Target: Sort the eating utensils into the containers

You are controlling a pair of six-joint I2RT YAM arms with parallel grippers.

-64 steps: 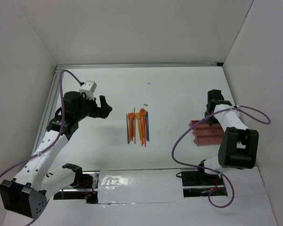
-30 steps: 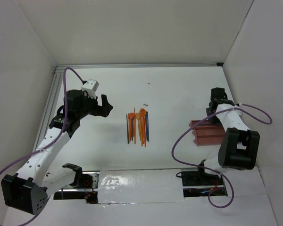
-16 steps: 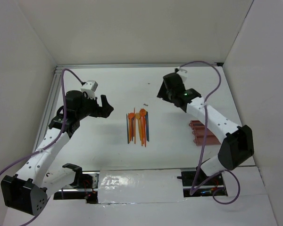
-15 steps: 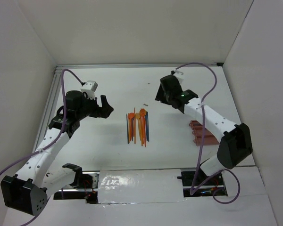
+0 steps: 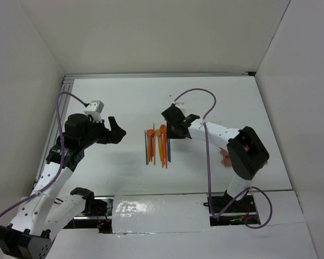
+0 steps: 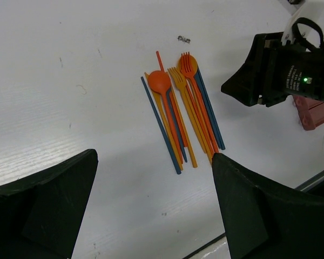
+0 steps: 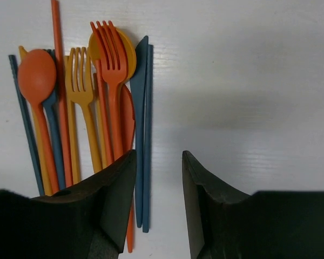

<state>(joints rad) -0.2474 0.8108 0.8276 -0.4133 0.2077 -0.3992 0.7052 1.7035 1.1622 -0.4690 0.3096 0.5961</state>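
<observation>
A: Where were the eating utensils point(image 5: 158, 144) found?

B: One tight bundle was seen at the middle of the table point(image 5: 216, 102). Every piece was laid parallel, long axes running from the near edge to the far, heads at the far end. Nothing was judged sorted yet. The reddish-brown tray point(image 6: 313, 110) lay well apart to the right, largely hidden by the right arm in the top view.

A: And the right gripper point(image 7: 157, 208)?

B: Its jaws were seen parted, with nothing pinched. In the wrist view the gap was placed over the two blue knife-like sticks point(image 7: 143, 124) — the bundle's right-hand edge — while one finger point(image 7: 110, 199) overlapped the orange handles.

A: What was the pick judged to turn on?

B: The closing line was set across the sticks' length, not along it. A small shift to the left was judged enough to centre a blue stick between the fingers. Crowding against the orange fork point(image 7: 109, 65) was noted as the risk — two pieces could be taken at once.

A: And the left gripper point(image 6: 151, 216)?

B: It was spread wide and empty, held well to the left of the bundle. The right one was plainly nearer.
</observation>
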